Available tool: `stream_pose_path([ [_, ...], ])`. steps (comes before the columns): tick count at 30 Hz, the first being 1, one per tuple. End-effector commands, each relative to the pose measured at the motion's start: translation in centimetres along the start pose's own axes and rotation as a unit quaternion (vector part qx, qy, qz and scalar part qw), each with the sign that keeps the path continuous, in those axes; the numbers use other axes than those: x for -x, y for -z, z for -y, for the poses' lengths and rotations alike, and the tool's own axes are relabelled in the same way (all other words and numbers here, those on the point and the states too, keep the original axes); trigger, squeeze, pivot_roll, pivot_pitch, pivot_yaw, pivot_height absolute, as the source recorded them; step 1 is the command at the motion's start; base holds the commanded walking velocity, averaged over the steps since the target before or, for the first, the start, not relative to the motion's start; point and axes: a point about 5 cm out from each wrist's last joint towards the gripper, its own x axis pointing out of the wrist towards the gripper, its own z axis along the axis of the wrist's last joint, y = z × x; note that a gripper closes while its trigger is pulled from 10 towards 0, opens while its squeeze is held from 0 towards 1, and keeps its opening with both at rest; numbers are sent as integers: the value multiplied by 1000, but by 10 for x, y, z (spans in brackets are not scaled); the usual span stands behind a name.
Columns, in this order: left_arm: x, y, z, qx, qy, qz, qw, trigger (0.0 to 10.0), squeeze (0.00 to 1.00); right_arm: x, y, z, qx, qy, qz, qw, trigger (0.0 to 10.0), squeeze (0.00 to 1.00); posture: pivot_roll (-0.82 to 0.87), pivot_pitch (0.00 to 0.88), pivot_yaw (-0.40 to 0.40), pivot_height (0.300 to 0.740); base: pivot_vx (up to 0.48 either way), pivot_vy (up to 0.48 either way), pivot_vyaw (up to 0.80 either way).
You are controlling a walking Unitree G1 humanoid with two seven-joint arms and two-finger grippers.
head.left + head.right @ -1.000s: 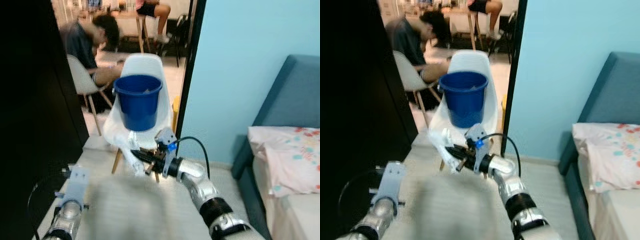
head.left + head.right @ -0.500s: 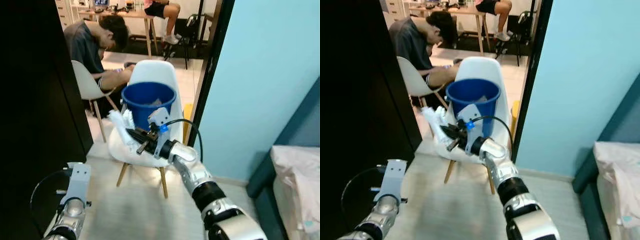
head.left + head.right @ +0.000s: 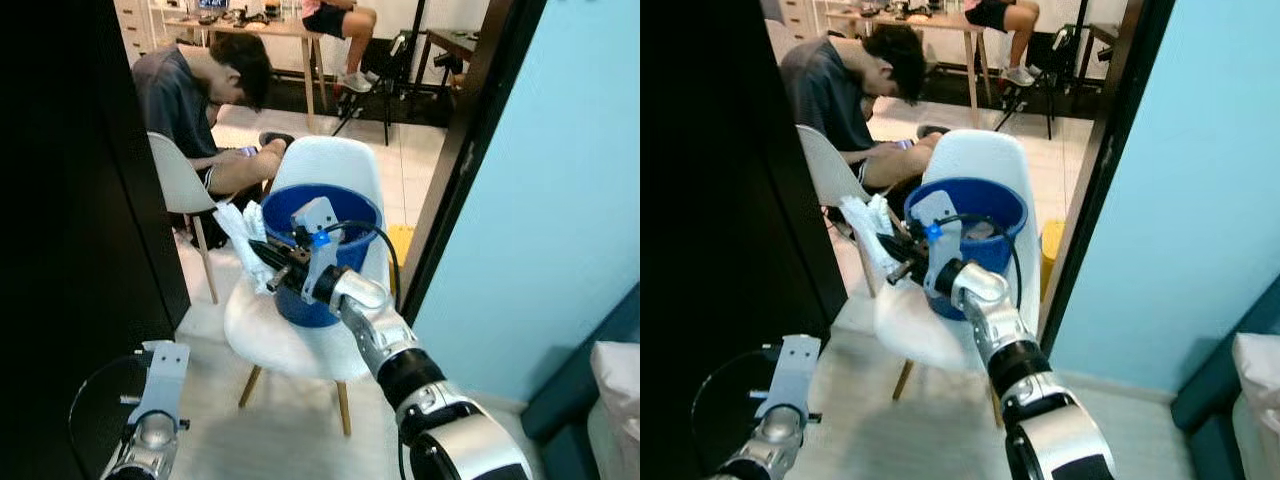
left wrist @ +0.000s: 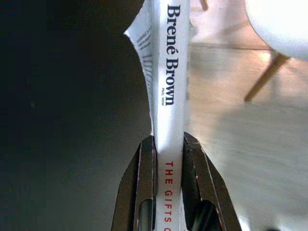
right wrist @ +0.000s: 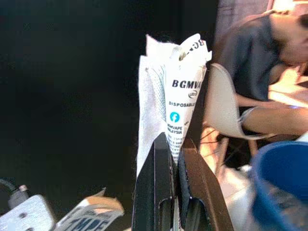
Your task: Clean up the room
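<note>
My right end effector [image 3: 262,254] reaches toward a blue bucket [image 3: 322,252] that stands on the seat of a white chair [image 3: 320,330] in a doorway. Its two black fingers are pressed together on a crumpled white wrapper [image 5: 175,91], printed with the word "DISPOSABLE", and in the head views the wrapper [image 3: 236,228] sticks up just beside the bucket's rim, on my left of it and outside the bucket. Some pale scraps lie inside the bucket.

My left end effector [image 4: 167,185] hangs low at my left side, near the dark wall panel [image 3: 70,200]. Its fingers are clamped on the spine of a white book [image 4: 168,77], whose spine reads "Brené Brown" in black and "THE GIFTS" in red; the pages fan slightly open at the far end. In the left wrist view the book [image 3: 163,370] shows above the pale floor [image 3: 290,420].

Beyond the chair a person in a grey shirt [image 3: 185,95] sits bent forward on a second white chair [image 3: 175,180]. Further back another person's legs show beside a wooden desk [image 3: 250,25]. A light blue wall [image 3: 560,200] stands on my right.
</note>
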Motion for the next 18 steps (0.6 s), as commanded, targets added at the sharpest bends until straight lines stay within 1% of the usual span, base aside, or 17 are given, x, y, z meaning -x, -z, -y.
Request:
stream_pose_path([
  [1, 0, 3, -1, -8, 3, -3, 1000, 10000, 0, 2, -3, 9, -3, 29, -1, 1000, 10000, 0, -103, 0, -16, 740, 480, 0, 0],
  [2, 1, 5, -1, -9, 3, -5, 1000, 10000, 0, 2, -4, 12, -1, 42, -3, 999, 10000, 0, -103, 0, -16, 740, 480, 0, 0],
  [3, 1, 5, -1, -9, 3, -5, 1000, 10000, 0, 2, -4, 12, -1, 42, -3, 999, 10000, 0, -103, 0, -16, 740, 480, 0, 0],
  [5, 2, 10, -3, -18, 3, -13, 1000, 10000, 0, 4, 0, 23, 26, 94, -38, 994, 10000, 0, -103, 0, -20, 740, 480, 0, 0],
  [6, 2, 13, -4, -20, 3, -17, 1000, 10000, 0, 5, 5, 25, 37, 110, -57, 992, 10000, 0, -102, 0, -21, 740, 480, 0, 0],
  [9, 3, 16, -4, -23, 3, -21, 1000, 10000, 0, 5, 9, 24, 37, 110, -70, 991, 10000, 0, -101, 0, -21, 740, 480, 0, 0],
  [10, 4, 18, -5, -24, 3, -23, 999, 10000, 0, 5, 13, 21, 45, 99, -83, 991, 10000, 0, -98, 0, -25, 740, 480, 0, 0],
  [11, 4, 18, -5, -24, 3, -23, 999, 10000, 0, 5, 13, 21, 45, 99, -83, 991, 10000, 0, -98, 0, -25, 740, 480, 0, 0],
  [14, 5, 23, -5, -20, 2, -34, 999, 10000, 0, 5, 18, 18, 57, 97, -100, 989, 10000, 0, -96, 0, -29, 740, 331, 0, 0],
  [15, 5, 25, -5, -22, 4, -37, 999, 10000, 0, 6, 20, 21, 66, 108, -110, 986, 10000, 0, -96, 0, -30, 740, 255, 0, 0],
  [18, 7, 28, -4, -26, 8, -41, 999, 10000, 0, 12, 21, 35, 86, 162, -134, 974, 10000, 0, -96, 0, -32, 740, 0, 0, 0],
])
